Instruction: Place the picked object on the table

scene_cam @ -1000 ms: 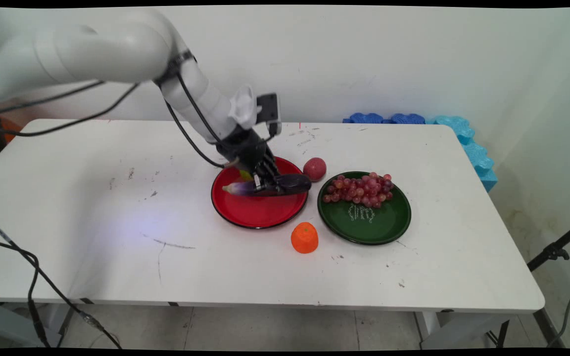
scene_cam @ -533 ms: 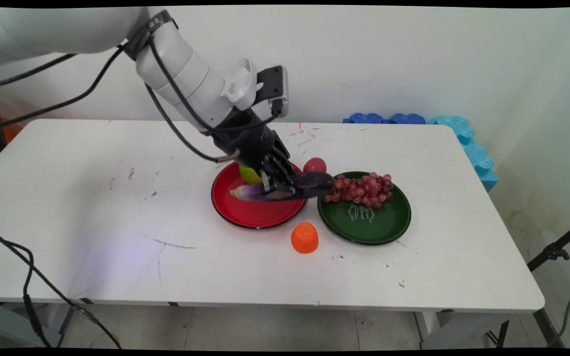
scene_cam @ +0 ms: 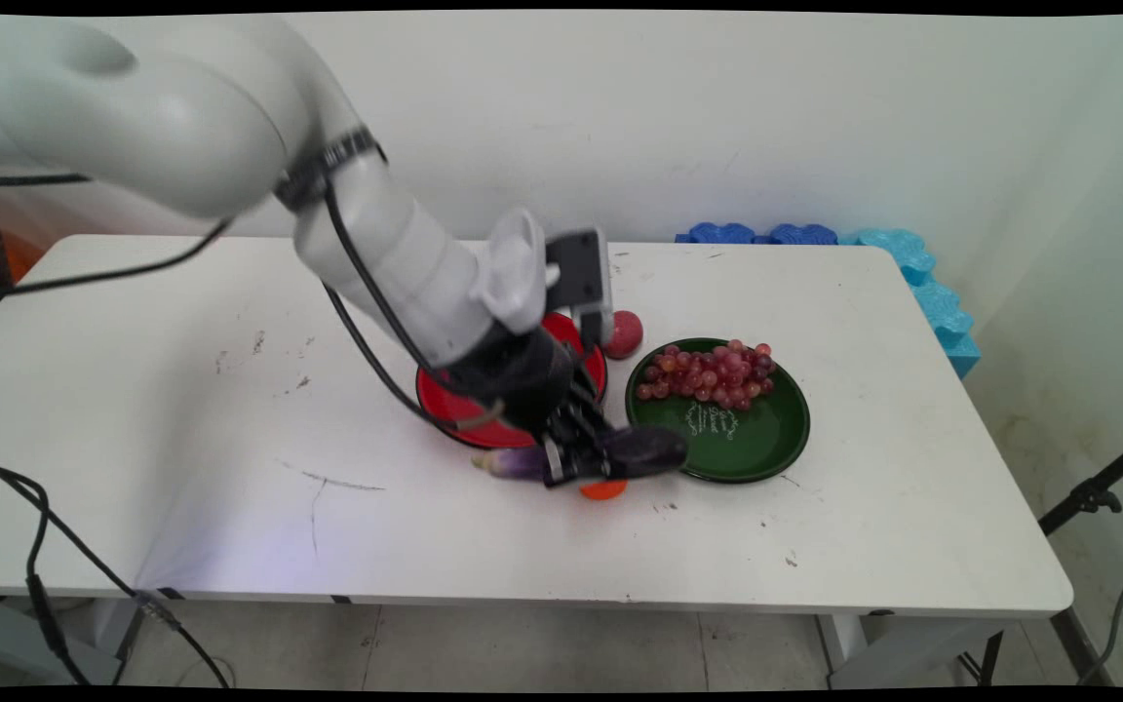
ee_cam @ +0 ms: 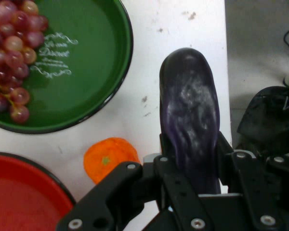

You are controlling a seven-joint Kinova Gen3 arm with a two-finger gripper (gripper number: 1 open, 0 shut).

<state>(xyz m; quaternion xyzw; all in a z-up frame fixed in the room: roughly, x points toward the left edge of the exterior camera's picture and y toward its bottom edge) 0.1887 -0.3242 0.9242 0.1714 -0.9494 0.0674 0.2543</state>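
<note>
Two plates are sitting on the desk: one red plate, one green plate carrying one grape bunch. The hand is gripping one eggplant (the orange beneath is half hidden in the main view).

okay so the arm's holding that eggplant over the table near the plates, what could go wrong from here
The gripper holds the eggplant near its middle with both ends sticking out, so it might pivot or slip. The orange sits just beneath it beside the red plate, so lowering here could knock or squash it. The eggplant's dark end reaches toward the green plate with the grapes; swinging that way might clip the rim.
</note>
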